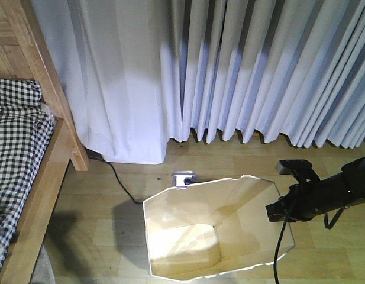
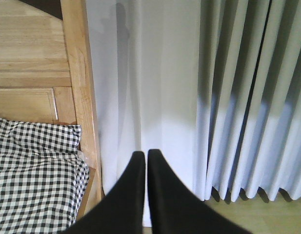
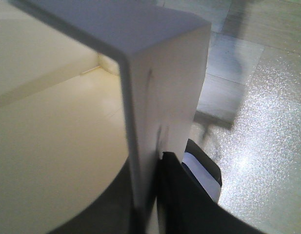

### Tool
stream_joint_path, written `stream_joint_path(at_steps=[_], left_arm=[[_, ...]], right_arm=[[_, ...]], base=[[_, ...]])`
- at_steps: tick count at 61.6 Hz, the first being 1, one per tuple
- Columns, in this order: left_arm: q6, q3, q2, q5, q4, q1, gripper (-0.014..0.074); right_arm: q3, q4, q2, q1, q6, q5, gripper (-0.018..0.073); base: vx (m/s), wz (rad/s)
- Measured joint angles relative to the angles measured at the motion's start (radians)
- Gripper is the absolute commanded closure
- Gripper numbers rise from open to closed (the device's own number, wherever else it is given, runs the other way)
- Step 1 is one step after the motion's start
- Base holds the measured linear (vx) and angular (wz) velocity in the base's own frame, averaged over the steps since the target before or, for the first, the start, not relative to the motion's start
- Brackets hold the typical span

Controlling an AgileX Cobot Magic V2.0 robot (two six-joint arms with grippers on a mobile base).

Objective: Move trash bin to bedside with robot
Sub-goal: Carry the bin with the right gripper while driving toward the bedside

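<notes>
The cream trash bin [image 1: 241,198] is held up off the floor at the bottom centre of the front view, its faceted inside showing and nothing in it. My right gripper [image 1: 278,212] reaches in from the right and is shut on the bin's right rim. In the right wrist view the bin wall [image 3: 162,73] runs straight down between the dark jaws of the right gripper [image 3: 149,168]. The bed's wooden frame [image 1: 47,177] and checked bedding [image 1: 16,136] lie at the left, a short gap from the bin. My left gripper [image 2: 143,154] hangs in the air away from the bed frame [image 2: 79,87], shut on nothing.
Pale curtains [image 1: 247,65] hang to the floor behind the bin. A white power socket [image 1: 183,177] sits just behind the bin, and its black cable [image 1: 120,184] runs toward the bed's corner post. The floor [image 1: 93,225] between bin and bed is wood.
</notes>
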Motion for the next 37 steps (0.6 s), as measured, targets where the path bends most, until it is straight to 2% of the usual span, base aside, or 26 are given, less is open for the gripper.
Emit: stream_joint_path(at_steps=[37], left_arm=[[0.000,0.000,0.000,0.000,0.000,0.000,0.0603]], right_arm=[[0.000,0.000,0.000,0.000,0.000,0.000,0.0563]], base=[[0.06,0.00]])
